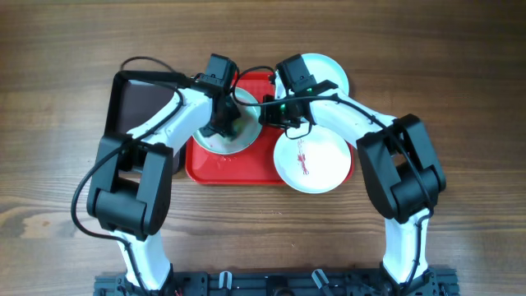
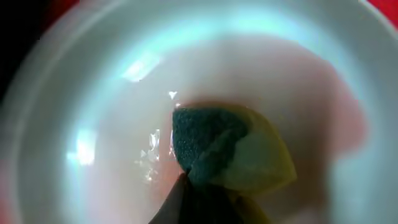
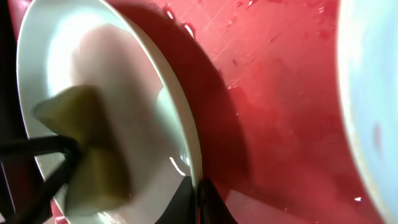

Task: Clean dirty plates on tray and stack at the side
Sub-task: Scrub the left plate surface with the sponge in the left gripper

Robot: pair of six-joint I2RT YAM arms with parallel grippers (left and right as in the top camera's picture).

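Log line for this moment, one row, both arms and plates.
left gripper: sponge pressed in left plate | right gripper: shut on that plate's rim | streaked plate: front right of tray

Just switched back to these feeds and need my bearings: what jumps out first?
The left gripper pressing a green-and-yellow sponge into the left plate on the red tray, while the right gripper pinches that plate's rim. Next, the streaked plate at the tray's near right corner, with thin red marks across its centre.
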